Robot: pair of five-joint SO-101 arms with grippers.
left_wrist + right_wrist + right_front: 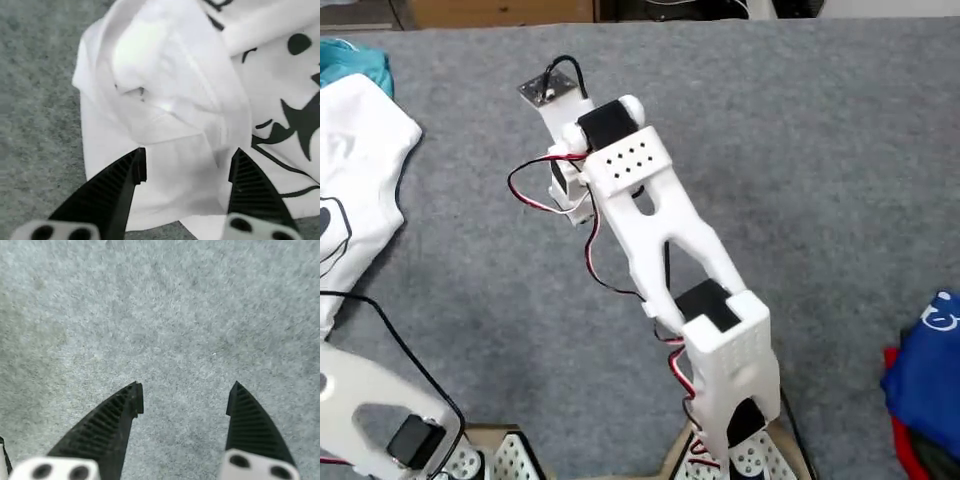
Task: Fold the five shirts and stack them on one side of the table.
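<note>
Left gripper [189, 152], in the left wrist view, hangs spread wide over the white shirt [165, 75], with both fingers apart and nothing between them. The shirt lies rumpled, with raised folds and a turned-over hem. Its black print [300, 120] shows on the flatter part. One ragged edge of the shirt runs beside the bare grey table [35, 75].

Right gripper [186, 387], in the right wrist view, is also spread wide and holds nothing. It hangs above bare table [160, 300].

In the high view the right arm [660, 230] rises from 6 o'clock and slants toward 11 o'clock, ending short of the far edge. The left arm [370, 400] sits at 7 o'clock, close to the near edge. The white shirt [360, 170] lies at 9 o'clock and runs off the side of the picture. The teal shirt [355, 60] lies at 10 o'clock, touching the white one. The blue shirt [930, 370] lies on red cloth [905, 440] at 4 o'clock, against the side of the picture. Open table [820, 150] spreads from 12 to 3 o'clock and across the middle between the white shirt and the right arm.
</note>
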